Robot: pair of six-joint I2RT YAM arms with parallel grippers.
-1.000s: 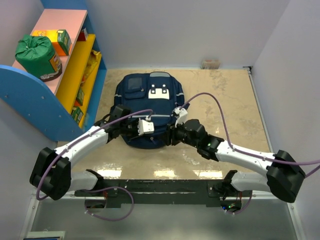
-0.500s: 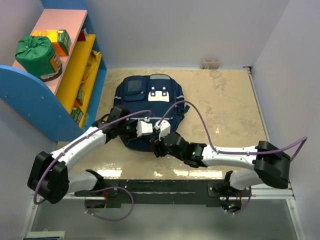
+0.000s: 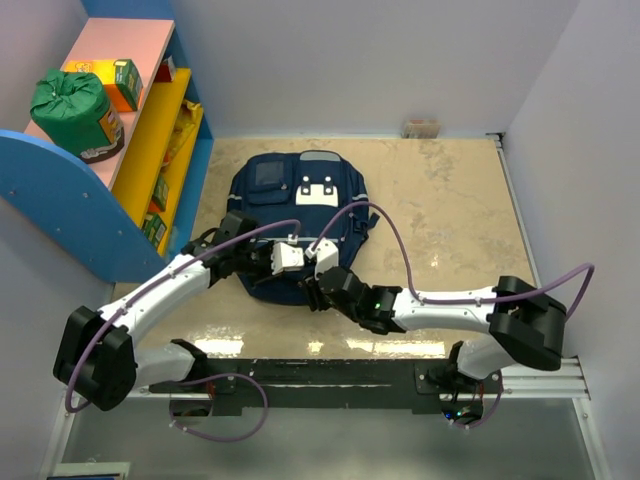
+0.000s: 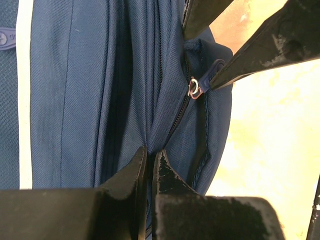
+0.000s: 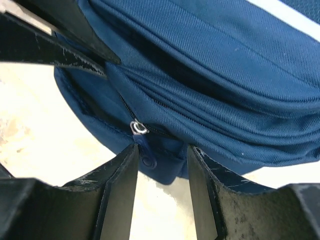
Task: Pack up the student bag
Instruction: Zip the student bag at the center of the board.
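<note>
student bag [image 3: 300, 195] lies flat on the bench [image 3: 450, 220], front pocket up, its near edge between the two arms | left tool [image 4: 151, 152] closed tight, pinching a fold of bag fabric beside the zip | right tool [image 5: 162, 152] partly open, fingers either side of the zip pull [image 5: 140, 128], not clamped on it

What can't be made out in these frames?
Top view: near end of the navy-blue fabric backpack, hidden under the white arms.
Left wrist: what the shut left claw pinches, buried between its fingers.
Right wrist: whether the right claw touches the small blue zipper tab; contact unclear.
Backpack interior: shown in no view.
</note>
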